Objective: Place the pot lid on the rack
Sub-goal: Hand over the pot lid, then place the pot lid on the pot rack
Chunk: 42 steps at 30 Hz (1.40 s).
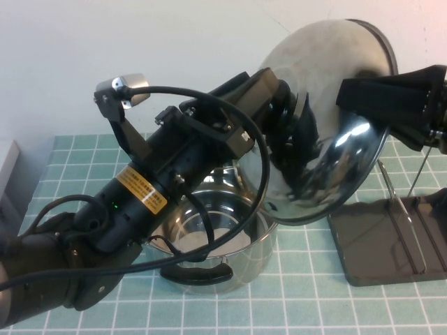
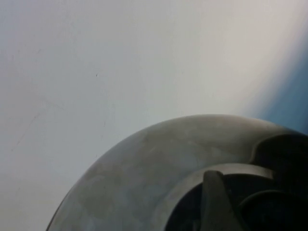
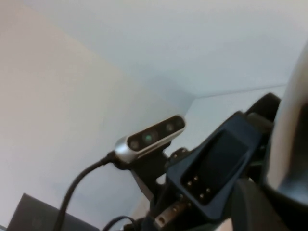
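We note a deep steel pot (image 1: 222,244) with a dark handle (image 1: 198,276) on its near side, standing open on the table (image 1: 300,300) toward the middle of the near edge. The table is covered by a green mat (image 1: 70,167) with a white grid. At the far left edge we record a pale grey box-like object (image 1: 7,171), only partly in view; its nature cannot be told. Behind the table rises a plain white wall (image 1: 174,42). In the right wrist view, a dark box (image 3: 33,216) shows low against the wall.

Shiny silver pot lid (image 1: 328,91), dark-grey rack (image 1: 391,241)
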Each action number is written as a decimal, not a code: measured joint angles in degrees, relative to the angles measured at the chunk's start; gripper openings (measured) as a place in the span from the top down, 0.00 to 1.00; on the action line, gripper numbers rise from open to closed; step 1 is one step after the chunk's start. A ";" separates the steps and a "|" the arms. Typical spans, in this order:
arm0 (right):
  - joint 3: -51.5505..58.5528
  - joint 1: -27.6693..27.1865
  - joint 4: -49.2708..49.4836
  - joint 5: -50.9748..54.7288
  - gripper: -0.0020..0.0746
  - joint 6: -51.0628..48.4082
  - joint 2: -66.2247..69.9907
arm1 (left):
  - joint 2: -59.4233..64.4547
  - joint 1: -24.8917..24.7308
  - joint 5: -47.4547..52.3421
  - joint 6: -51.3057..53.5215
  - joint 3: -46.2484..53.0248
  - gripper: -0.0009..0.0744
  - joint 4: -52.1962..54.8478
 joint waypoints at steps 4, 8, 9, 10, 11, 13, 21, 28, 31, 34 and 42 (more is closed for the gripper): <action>-0.35 0.21 0.72 0.75 0.84 -1.43 0.00 | 0.12 0.00 0.10 -0.56 0.00 0.56 0.54; -0.45 0.21 0.72 0.64 0.84 -2.23 0.00 | 0.12 0.00 1.22 -1.76 0.00 0.56 0.54; -0.45 0.21 0.72 0.63 0.84 -2.64 0.00 | 0.12 0.00 1.55 -2.04 0.00 0.56 0.54; -0.45 0.21 0.72 0.54 0.85 -3.19 0.00 | 0.12 0.00 2.24 -2.45 0.00 0.56 0.54; -0.45 0.21 0.72 0.54 0.85 -3.92 0.00 | 0.12 0.00 2.92 -2.88 0.00 0.54 0.54; -0.45 0.25 0.53 0.27 0.91 -5.65 0.00 | 0.12 0.00 4.50 -3.43 0.00 0.46 0.71; -0.45 0.25 -0.73 -4.16 0.92 -11.18 0.47 | -0.09 0.00 5.01 -1.40 0.00 0.28 0.71; -4.15 0.25 -2.89 -4.16 0.92 -15.68 0.59 | -0.09 1.59 5.26 -0.24 0.00 0.37 3.52; -7.61 0.25 -9.59 -4.44 0.92 -15.38 -0.32 | -1.24 4.43 7.78 -0.73 0.00 0.57 10.19; -11.78 0.25 -24.43 -5.97 0.92 -10.28 -3.35 | -4.13 8.54 14.15 -2.46 0.00 0.83 20.99; -12.94 0.13 -61.55 -4.01 0.92 14.40 -10.09 | -16.09 12.38 42.52 -5.01 0.00 0.98 37.54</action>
